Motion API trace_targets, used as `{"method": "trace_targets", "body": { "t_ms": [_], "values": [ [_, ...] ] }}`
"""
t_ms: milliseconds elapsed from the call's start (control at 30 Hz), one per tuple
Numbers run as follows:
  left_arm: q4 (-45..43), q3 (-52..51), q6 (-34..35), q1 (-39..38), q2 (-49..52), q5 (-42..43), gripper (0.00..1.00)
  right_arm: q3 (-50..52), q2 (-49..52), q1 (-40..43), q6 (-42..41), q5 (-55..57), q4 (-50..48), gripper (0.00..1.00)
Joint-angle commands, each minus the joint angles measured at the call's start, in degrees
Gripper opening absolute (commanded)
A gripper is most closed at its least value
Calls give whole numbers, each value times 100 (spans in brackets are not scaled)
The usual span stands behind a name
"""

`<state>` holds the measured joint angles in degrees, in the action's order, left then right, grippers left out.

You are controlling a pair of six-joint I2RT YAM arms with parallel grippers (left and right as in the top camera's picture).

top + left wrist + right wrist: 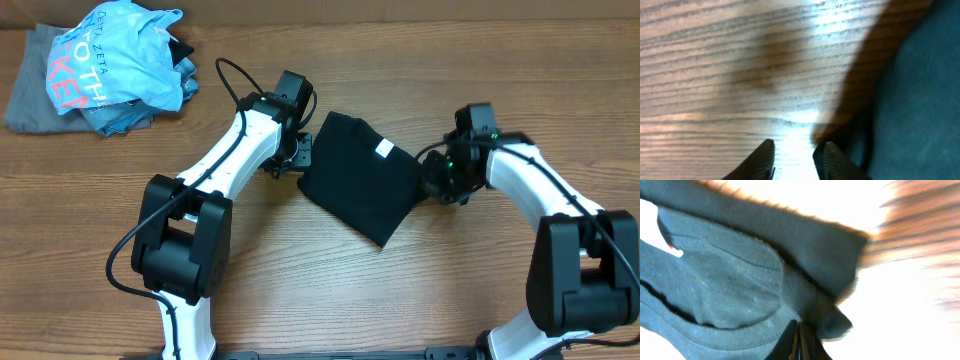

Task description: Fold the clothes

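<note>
The black T-shirt (pixel 360 175) lies folded into a compact, slanted shape at the middle of the table, its small white neck tag (pixel 383 149) facing up. My left gripper (pixel 298 155) is at the shirt's left edge. In the left wrist view it (pixel 795 156) is open and empty over bare wood, with the shirt (pixel 920 100) just to its right. My right gripper (pixel 435 180) is at the shirt's right edge. In the right wrist view its fingers (pixel 800 341) are pressed together on a hem of the shirt (pixel 730 280), whose folded layers cover the left and middle of that view.
A pile of other clothes sits at the back left corner: a light blue shirt with pink lettering (pixel 115 60) on top of a grey garment (pixel 30 95). The wooden table (pixel 320 290) extends in front of the shirt.
</note>
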<state>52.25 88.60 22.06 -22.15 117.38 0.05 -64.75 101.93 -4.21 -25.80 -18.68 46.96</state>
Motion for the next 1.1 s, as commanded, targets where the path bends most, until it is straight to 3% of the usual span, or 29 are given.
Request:
{"method": "trace_targets", "body": {
  "t_ms": [0,33,100,167,200,267,500,633,767,933,1067],
  "values": [
    [168,415,-90,-4,57,-81,31,-743,-603,17,55,684,387,7],
    [223,507,-94,-15,57,-22,30,-870,-699,17,57,708,472,14],
    [293,699,-168,-70,57,227,26,-1099,-863,15,81,708,518,47],
    [284,780,-334,-181,57,776,15,-1154,-896,15,195,708,358,63],
    [299,778,-350,-247,57,925,11,-1145,-861,15,238,717,326,65],
    [350,734,-343,-391,59,1051,4,-1139,-726,15,293,706,345,65],
    [341,422,-284,-916,79,1198,4,-1139,55,-20,358,708,457,63],
    [313,267,-74,-1027,120,1176,5,-1139,380,-92,380,710,509,48],
    [280,142,-20,-1021,208,1182,5,-1139,450,-131,378,710,533,47],
    [275,142,-22,-1012,468,1178,6,-1139,461,-131,378,824,505,35],
    [275,142,-20,-1012,597,1180,6,-1058,461,-131,378,861,415,36]
  ]
}}
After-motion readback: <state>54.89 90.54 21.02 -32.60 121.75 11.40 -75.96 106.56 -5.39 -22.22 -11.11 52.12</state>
